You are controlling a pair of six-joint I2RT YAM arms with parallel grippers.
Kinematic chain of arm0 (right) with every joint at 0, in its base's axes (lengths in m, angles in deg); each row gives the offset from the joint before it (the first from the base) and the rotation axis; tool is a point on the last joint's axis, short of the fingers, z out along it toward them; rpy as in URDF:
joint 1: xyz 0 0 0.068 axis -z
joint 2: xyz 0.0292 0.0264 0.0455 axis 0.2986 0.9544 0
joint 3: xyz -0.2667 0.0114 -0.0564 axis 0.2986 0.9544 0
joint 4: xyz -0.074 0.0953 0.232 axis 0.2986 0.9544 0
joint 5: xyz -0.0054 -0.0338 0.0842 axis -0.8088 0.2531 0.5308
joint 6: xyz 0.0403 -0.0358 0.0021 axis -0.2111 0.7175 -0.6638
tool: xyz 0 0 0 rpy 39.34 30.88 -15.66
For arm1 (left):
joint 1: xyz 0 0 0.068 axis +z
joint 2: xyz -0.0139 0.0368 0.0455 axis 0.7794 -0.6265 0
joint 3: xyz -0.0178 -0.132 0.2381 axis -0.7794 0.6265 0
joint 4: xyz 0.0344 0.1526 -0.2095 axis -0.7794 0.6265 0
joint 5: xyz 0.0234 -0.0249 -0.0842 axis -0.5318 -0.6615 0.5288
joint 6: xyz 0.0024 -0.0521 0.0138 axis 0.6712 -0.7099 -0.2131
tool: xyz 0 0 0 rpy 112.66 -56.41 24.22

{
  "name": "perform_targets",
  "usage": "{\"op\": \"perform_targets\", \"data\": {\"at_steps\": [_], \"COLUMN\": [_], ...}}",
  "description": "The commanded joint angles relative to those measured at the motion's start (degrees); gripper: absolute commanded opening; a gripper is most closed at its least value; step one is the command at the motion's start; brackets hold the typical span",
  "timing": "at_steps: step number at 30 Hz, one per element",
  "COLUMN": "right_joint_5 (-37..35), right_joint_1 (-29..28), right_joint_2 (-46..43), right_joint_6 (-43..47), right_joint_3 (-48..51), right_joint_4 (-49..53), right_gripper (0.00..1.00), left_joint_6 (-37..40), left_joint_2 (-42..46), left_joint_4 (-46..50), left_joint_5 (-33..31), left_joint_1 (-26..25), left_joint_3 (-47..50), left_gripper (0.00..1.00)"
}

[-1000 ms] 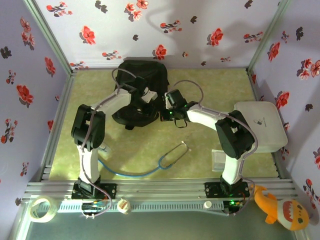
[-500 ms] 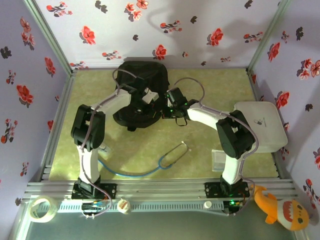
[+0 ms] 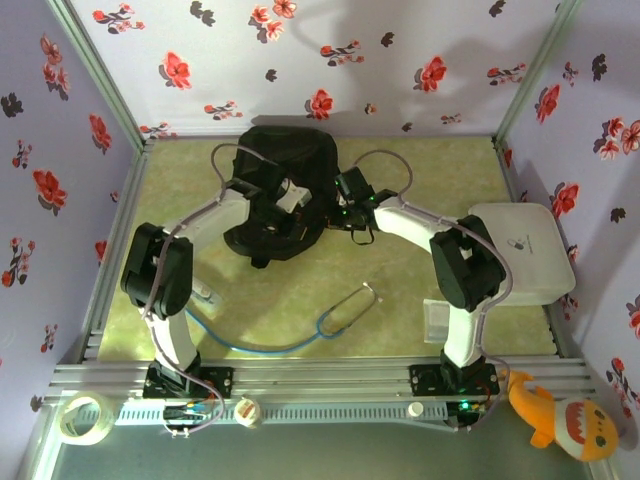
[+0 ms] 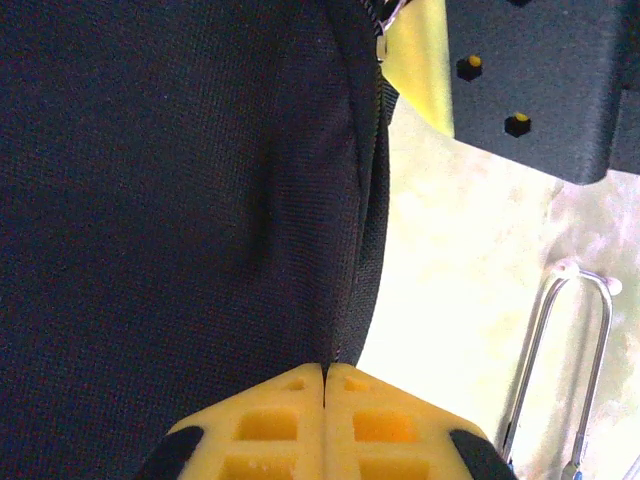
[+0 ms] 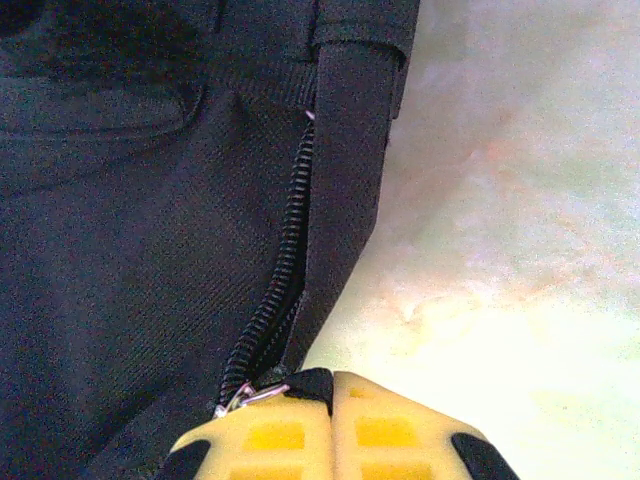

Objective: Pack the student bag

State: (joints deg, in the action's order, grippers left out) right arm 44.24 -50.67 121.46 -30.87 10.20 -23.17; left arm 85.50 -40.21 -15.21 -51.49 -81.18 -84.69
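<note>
**Both grippers closed at the student bag's right edge**

Floral-papered walls [image 3: 400, 40] on 3 sides, yellow-green mottled table [image 3: 420, 170] below. The student bag [image 3: 285, 150] lies on the far-centre part of the table, near the back wall: black, soft, rounded. Both arms reach in over it, the left from the left side and the right from the right, and they meet at the bag's right-hand edge.

Left gripper [image 4: 325, 385]: the 2 yellow fingers are pressed together with no gap. The bag's dark edge seam runs straight down into the line where they meet, so it looks pinched on the fabric edge. Black woven cloth takes up the left part of that wrist view, with bare table to the right. The black body of the other arm sits at top right.

Right gripper [image 5: 332, 420]: the fingers are closed tight too. The zip [image 5: 280, 290] runs down the bag's side towards them. Its metal ring [image 5: 250, 395] sits just beside the left finger, and a black tab from it goes in at the fingertips, so it looks like a grip on the zip pull. A black strap [image 5: 350, 150] lies along the zip, right at the bag's edge.

Others on the table:
- stethoscope [image 3: 345, 308] with blue tubing, near-centre, apart from the bag
- small clear box [image 3: 438, 320], near right
- flat white board [image 3: 520, 255], right edge

Outside the near rail there is 1 tape roll [image 3: 80, 418] at left and an orange plush toy [image 3: 565, 420] at right.
</note>
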Motion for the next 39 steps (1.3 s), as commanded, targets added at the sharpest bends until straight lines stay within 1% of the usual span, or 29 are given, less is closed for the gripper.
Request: {"op": "perform_targets", "data": {"at_steps": [1,6,9,11,14,18,20,21,24,29,32,34,37,38,39], "right_joint_5": [-8.31,-8.37,-6.02,-5.36,-3.7,2.4,4.7,6.04,11.89,21.67,25.12,25.05,21.48,19.53,17.22], "right_joint_1": [4.62,5.36,5.35,5.34,5.35,5.35,5.35,5.44,5.44,5.44,5.44,5.43,5.51,5.53,5.54], "right_joint_2": [1.49,1.48,0.59,-0.69,-2.77,-3.71,-4.37,-4.83,-6.38,-8.65,-10.0,-10.87,-11.67,-11.7,-11.58], "right_joint_6": [-3.41,-2.71,-0.09,1.21,4.02,7.97,9.69,10.57,12.41,12.54,12.01,12.01,12.79,12.97,13.03], "right_joint_3": [-2.33,-4.36,-4.32,-3.38,-0.8,1.18,2.5,3.35,4.94,9.22,11.68,12.77,13.51,13.47,13.4], "right_joint_4": [0.54,2.55,2.7,2.74,1.13,0.04,-0.81,-1.4,-3.28,-8.0,-10.17,-10.36,-8.41,-7.58,-6.61], "right_gripper": [0.0,0.0,0.0,0.0,0.05,0.07,0.03,0.0,0.0,0.0,0.0,0.0,0.0,0.02,0.06], "left_joint_6": [-0.12,0.94,0.04,-0.24,-1.09,-1.92,-2.43,-2.84,-5.36,-9.78,-11.25,-11.43,-11.96,-12.11,-12.51], "left_joint_2": [4.11,5.64,6.25,6.16,5.51,5.29,5.77,5.96,5.93,3.72,1.11,-0.62,-2.86,-3.61,-4.48], "left_joint_4": [11.29,13.38,12.64,12.43,11.42,9.96,8.64,7.8,4.1,-1.92,-3.21,-3.02,-3.05,-3.0,-3.06], "left_joint_5": [1.39,1.24,-0.79,-1.03,-0.95,-0.77,-0.68,-0.69,-0.73,-0.61,0.48,0.15,-1.71,-1.94,-2.29], "left_joint_1": [-1.39,-3.41,-3.78,-3.77,-3.88,-4.1,-4.5,-4.78,-5.1,-5.1,-5.17,-5.18,-5.18,-5.14,-5.18], "left_joint_3": [2.27,2.66,3.23,3.11,2.93,1.62,0.69,0.21,-0.45,-0.11,-0.72,-1.39,-2.22,-2.62,-3.09], "left_gripper": [0.0,0.0,0.0,0.0,0.0,0.0,0.06,0.12,0.28,0.46,0.5,0.51,0.51,0.52,0.51]}}
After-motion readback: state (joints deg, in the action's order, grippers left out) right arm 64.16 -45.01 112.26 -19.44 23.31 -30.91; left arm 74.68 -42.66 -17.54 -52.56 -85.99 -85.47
